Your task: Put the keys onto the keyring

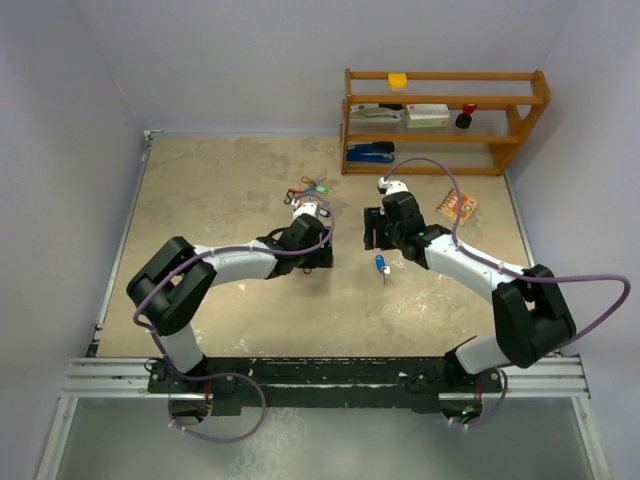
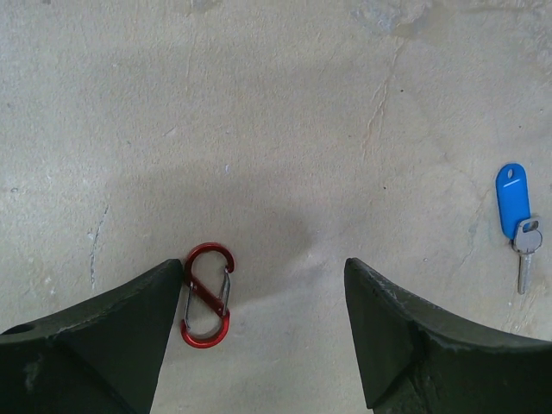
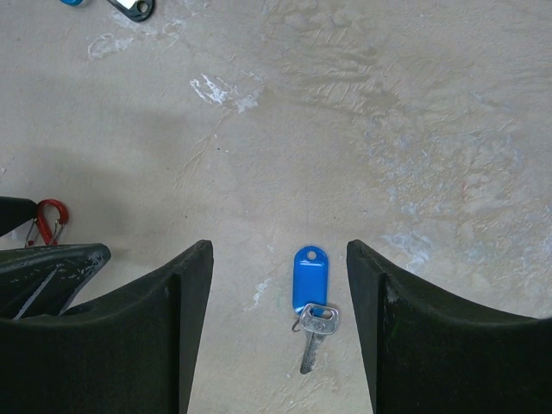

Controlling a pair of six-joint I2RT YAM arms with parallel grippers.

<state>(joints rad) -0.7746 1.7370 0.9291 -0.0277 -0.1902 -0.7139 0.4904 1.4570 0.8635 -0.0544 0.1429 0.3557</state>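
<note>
The left gripper [image 2: 263, 269] is seen in the left wrist view with its two dark fingers [image 2: 103, 336] spread wide apart and nothing between them but bare table and a red clip. The small red S-shaped wire clip [image 2: 207, 295] lies flat on the mottled beige table top [image 2: 276, 103] at the lower left of that view, just beside the inner edge of the left-hand finger; whether it is touched cannot be told. A small metal key with a blue plastic tag [image 2: 515, 220] lies at the right edge of the same view, well apart from the fingers, tag uppermost and blade pointing down the frame.

In the right wrist view the right gripper [image 3: 278, 254] is likewise held open, gripping nothing. The blue-tagged key is framed in the gap between its fingers, low in the picture, flat on the table and clear of both fingers. The red clip is seen at the left edge, partly hidden behind a dark finger of the other gripper. A black tag [image 3: 134, 7] is cut off by the upper left corner.

In the top view both arms are bent inward toward the middle of the table, with the blue-tagged key just below the right gripper. A cluster of further tagged keys [image 1: 312, 187] lies above the left gripper. A wooden shelf rack [image 1: 445, 75] is placed at the upper right.
</note>
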